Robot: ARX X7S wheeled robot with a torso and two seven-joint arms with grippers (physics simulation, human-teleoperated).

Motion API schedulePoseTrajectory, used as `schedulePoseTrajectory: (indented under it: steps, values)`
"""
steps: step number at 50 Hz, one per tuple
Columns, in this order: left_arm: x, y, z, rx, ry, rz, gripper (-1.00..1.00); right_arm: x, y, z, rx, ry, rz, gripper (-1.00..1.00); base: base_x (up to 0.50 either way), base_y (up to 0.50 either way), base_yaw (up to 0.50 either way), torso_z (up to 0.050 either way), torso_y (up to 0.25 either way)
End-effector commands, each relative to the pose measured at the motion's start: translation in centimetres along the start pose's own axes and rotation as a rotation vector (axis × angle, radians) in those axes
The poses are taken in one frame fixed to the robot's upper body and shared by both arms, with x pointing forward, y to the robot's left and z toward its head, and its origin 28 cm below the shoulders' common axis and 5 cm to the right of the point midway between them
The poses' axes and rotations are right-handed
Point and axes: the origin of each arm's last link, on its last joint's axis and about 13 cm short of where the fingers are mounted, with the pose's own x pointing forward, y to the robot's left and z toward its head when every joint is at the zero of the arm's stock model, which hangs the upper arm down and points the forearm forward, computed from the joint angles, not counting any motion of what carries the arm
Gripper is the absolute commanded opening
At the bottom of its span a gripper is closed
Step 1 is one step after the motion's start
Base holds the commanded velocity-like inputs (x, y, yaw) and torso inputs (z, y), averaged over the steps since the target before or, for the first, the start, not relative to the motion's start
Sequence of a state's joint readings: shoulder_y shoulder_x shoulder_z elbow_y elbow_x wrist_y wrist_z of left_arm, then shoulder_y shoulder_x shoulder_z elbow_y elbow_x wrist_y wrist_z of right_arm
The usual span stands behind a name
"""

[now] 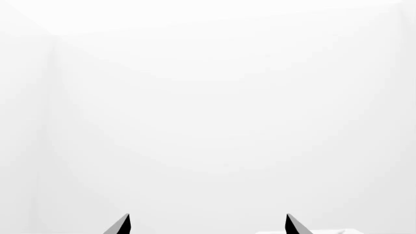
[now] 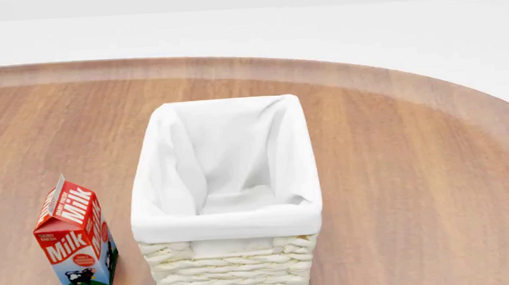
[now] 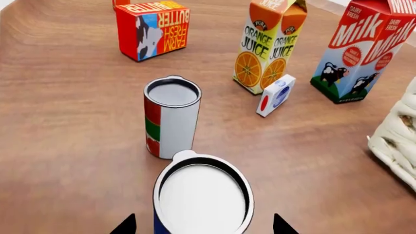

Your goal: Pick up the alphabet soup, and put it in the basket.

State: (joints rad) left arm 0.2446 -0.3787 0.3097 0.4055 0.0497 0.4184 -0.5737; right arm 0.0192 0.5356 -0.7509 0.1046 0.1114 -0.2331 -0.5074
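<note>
The alphabet soup, a can with a pale top and a blue side, stands upright on the wooden table right under my right gripper. The gripper is open, with one dark fingertip on each side of the can and a gap at both. The basket, cream wicker with a white cloth lining, stands in the middle of the head view, and nothing shows inside it. Its woven wall also shows in the right wrist view. My left gripper is open and empty against a blank white background.
A red-and-green labelled can stands just beyond the soup. Farther off are a butter box, an orange juice carton, a small white box and a milk carton. The milk carton stands left of the basket.
</note>
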Motion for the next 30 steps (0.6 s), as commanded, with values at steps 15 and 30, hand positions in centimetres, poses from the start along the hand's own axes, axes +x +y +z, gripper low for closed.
schedulePoseTrajectory:
  steps: [15,30]
  values:
    - [-0.02,-0.02,0.13,-0.001,-0.003,-0.001,1.0,0.98,-0.29,0.05,-0.006,0.01,0.021,1.0,0.0,0.0,0.0,0.0,0.0]
    - [-0.01,-0.03,0.15,-0.002,-0.001,-0.002,1.0,1.32,-0.43,0.22,-0.007,0.023,0.029,1.0,0.0,0.0,0.0,0.0,0.0]
